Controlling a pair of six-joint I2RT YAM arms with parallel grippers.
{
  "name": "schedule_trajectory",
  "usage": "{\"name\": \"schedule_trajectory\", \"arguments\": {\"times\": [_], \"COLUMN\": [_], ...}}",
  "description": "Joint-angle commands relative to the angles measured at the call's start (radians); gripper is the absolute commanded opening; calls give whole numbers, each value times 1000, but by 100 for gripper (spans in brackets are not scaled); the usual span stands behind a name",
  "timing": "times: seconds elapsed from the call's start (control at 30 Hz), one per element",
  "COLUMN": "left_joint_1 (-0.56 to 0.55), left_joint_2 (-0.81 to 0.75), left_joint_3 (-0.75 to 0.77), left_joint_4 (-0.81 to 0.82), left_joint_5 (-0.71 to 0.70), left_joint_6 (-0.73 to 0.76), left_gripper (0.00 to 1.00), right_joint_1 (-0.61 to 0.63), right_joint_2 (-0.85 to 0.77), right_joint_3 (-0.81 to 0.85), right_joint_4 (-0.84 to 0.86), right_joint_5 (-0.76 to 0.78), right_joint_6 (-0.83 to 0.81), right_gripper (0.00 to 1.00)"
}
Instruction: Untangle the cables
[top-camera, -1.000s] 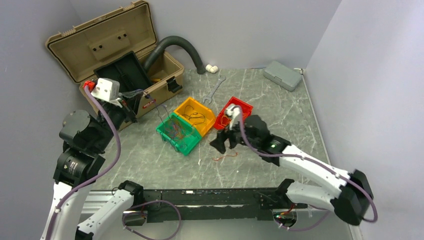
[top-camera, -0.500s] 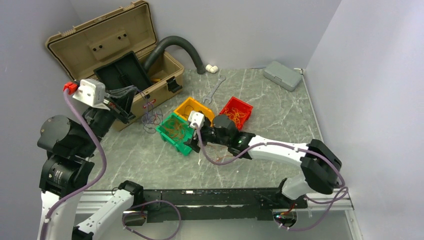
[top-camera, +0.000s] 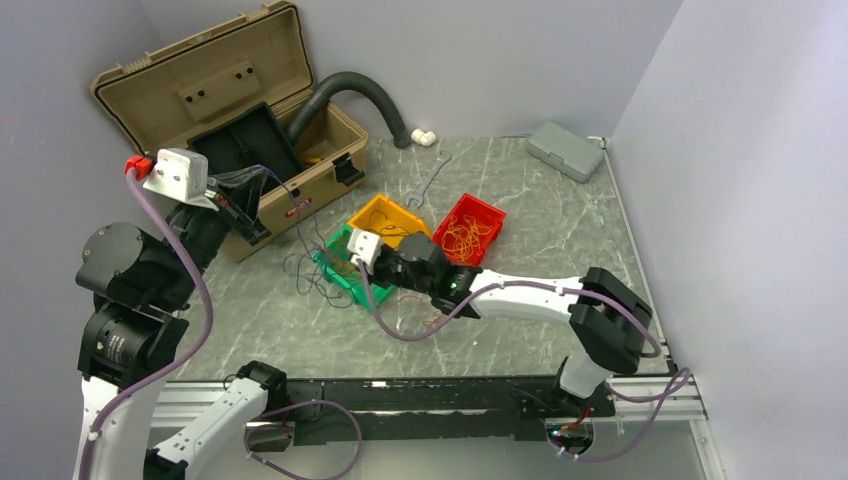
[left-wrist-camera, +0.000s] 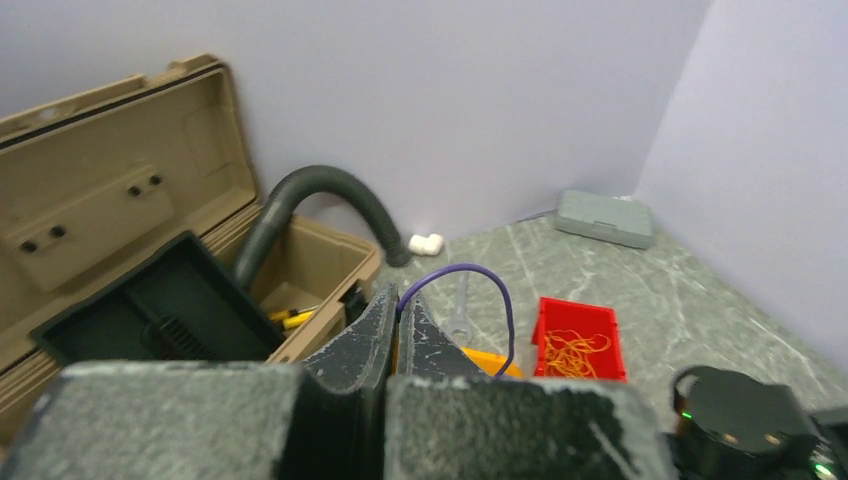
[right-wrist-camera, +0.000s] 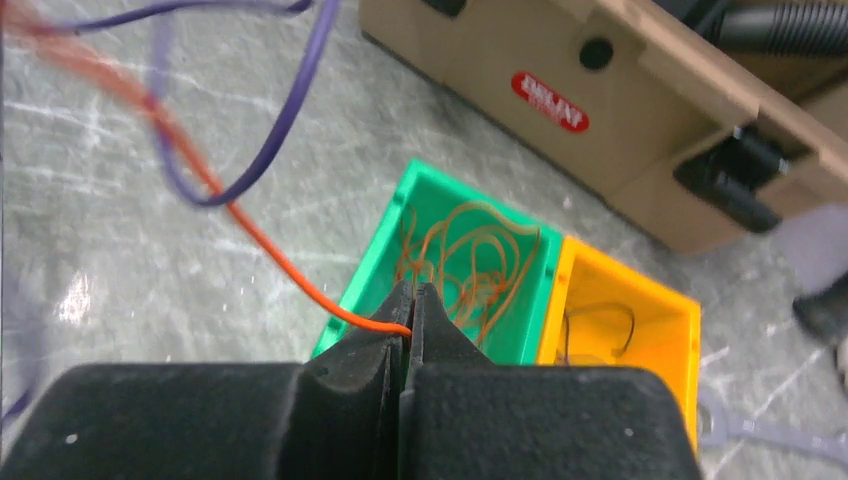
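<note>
The cables are thin wires. My left gripper (top-camera: 268, 185) is raised beside the toolbox and shut on a thin purple wire (left-wrist-camera: 478, 275), which loops out of its tips (left-wrist-camera: 400, 300). Dark strands (top-camera: 308, 262) hang from it down to the table. My right gripper (top-camera: 338, 268) is over the green bin's (right-wrist-camera: 450, 200) near-left corner. It is shut (right-wrist-camera: 408, 322) on an orange wire (right-wrist-camera: 250, 235) that runs up and to the left, crossing a purple wire (right-wrist-camera: 262, 160). Orange wires lie in the green bin, and a black wire (right-wrist-camera: 600, 325) lies in the yellow bin (right-wrist-camera: 640, 345).
A red bin (top-camera: 468, 228) holds orange wires, beside the yellow bin (top-camera: 385, 213). The open tan toolbox (top-camera: 250, 130) with a ribbed hose (top-camera: 350, 88) stands at the back left. A wrench (top-camera: 430, 180), a white fitting (top-camera: 424, 137) and a grey case (top-camera: 565, 150) lie further back.
My right arm has swung left over the green bin and shut on the orange wire. The left gripper has risen slightly with its wires.
</note>
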Motion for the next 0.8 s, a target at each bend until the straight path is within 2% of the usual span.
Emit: {"name": "schedule_trajectory", "arguments": {"times": [0.0,0.1,0.17,0.23,0.27,0.33,0.47,0.63,0.77], "left_joint_1": [4,3,3,3,3,3,4,3,3], "left_joint_2": [2,-1,-3,-4,-6,-7,20,79,141], "left_joint_3": [36,36,36,29,20,5,-17,-15,27], "left_joint_4": [-21,-36,-42,-40,-33,-15,7,64,57], "left_joint_5": [-209,-347,-425,-495,-504,-487,-409,-190,-148], "left_joint_6": [13,16,20,20,19,6,-38,-70,-80], "left_gripper": [0,0,0,0,0,0,0,0,0], "right_joint_1": [-33,-100,-183,-310,-423,-578,-714,-720,-720], "right_joint_2": [-136,-259,-367,-477,-528,-623,-798,-906,-916], "right_joint_3": [-147,-259,-345,-413,-443,-507,-601,-603,-552], "right_joint_4": [99,27,-56,-249,-332,-442,-515,-535,-603], "right_joint_5": [107,228,315,396,402,356,322,316,318], "right_joint_6": [116,302,489,707,851,973,1060,1008,951], "right_gripper": [0,0,0,0,0,0,0,0,0]}}
